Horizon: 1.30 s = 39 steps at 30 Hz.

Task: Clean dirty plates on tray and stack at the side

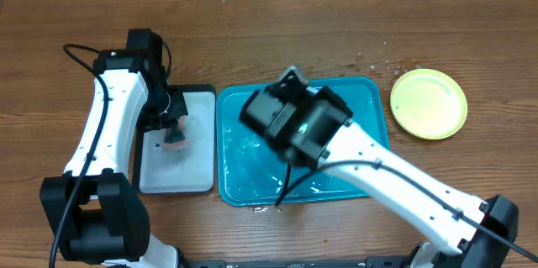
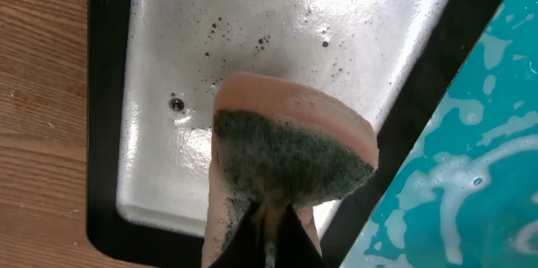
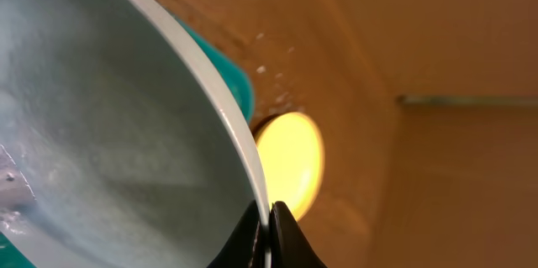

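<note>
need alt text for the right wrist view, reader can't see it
The right gripper pinches the rim of a pale blue plate that fills the left of the frame. Beyond it a yellow-green plate lies on the wooden tabletop, with an edge of the turquoise tray showing between them.

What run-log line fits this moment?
left gripper: shut on pink-green sponge over black-rimmed white tray | right gripper: shut on pale blue round plate rim, over turquoise plastic tray | yellow-green round plate: on wood table
</note>
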Motion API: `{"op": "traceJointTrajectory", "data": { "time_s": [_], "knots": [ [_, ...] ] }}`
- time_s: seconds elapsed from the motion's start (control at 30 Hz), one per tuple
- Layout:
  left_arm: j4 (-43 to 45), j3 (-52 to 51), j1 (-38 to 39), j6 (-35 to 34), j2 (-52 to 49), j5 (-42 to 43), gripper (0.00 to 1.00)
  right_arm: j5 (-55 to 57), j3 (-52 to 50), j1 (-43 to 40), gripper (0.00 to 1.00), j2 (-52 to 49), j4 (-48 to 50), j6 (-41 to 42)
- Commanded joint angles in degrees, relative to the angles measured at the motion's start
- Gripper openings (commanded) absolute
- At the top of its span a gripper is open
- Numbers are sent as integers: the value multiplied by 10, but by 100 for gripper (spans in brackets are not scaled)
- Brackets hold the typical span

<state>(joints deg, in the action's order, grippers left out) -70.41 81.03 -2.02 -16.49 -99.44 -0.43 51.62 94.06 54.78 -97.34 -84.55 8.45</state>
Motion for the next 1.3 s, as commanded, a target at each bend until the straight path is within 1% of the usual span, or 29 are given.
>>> {"op": "traceJointTrajectory", "data": {
  "time_s": [0.0, 0.2, 0.47, 0.6, 1.27],
  "knots": [
    [2, 0, -3, 2, -3, 7, 4, 136, 16, 42, 4, 18, -7, 1],
    [2, 0, -3, 2, -3, 7, 4, 228, 16, 94, 4, 18, -26, 0],
    [2, 0, -3, 2, -3, 6, 4, 292, 16, 139, 4, 18, -39, 0],
    [2, 0, -3, 2, -3, 6, 4, 296, 16, 148, 4, 18, -39, -13],
    [2, 0, -3, 2, -3, 7, 4, 296, 16, 150, 4, 18, -38, -13]
  ]
}}
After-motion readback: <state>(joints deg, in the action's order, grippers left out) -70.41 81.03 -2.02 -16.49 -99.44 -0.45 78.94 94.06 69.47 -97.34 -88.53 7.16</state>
